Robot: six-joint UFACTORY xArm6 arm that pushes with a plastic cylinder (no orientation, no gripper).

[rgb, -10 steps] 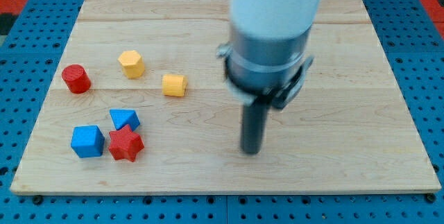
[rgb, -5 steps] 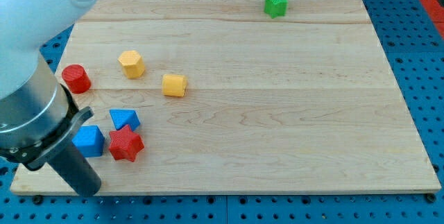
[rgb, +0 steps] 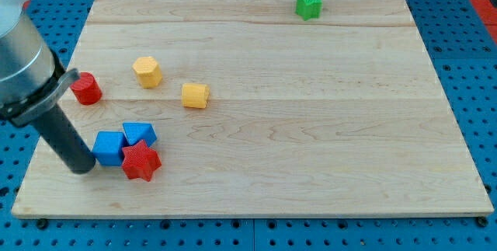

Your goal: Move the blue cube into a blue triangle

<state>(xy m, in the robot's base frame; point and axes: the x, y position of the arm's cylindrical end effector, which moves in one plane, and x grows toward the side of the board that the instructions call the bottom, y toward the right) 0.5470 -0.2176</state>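
Observation:
The blue cube (rgb: 109,148) lies at the board's lower left, touching the blue triangle (rgb: 140,134) on its right. A red star (rgb: 141,161) sits just below the triangle and against the cube's right side. My tip (rgb: 81,167) rests on the board right at the cube's left side, touching it or nearly so. The dark rod rises from it toward the view's upper left.
A red cylinder (rgb: 86,88) stands above the cube, partly behind the arm. Two yellow blocks (rgb: 147,71) (rgb: 195,95) lie toward the middle left. Two green blocks (rgb: 310,0) sit at the top edge. The wooden board (rgb: 311,127) has its left edge close to my tip.
My tip swept from the board's middle to the lower left, then up against the cube. The blue cube slid right and up, now touching the blue triangle.

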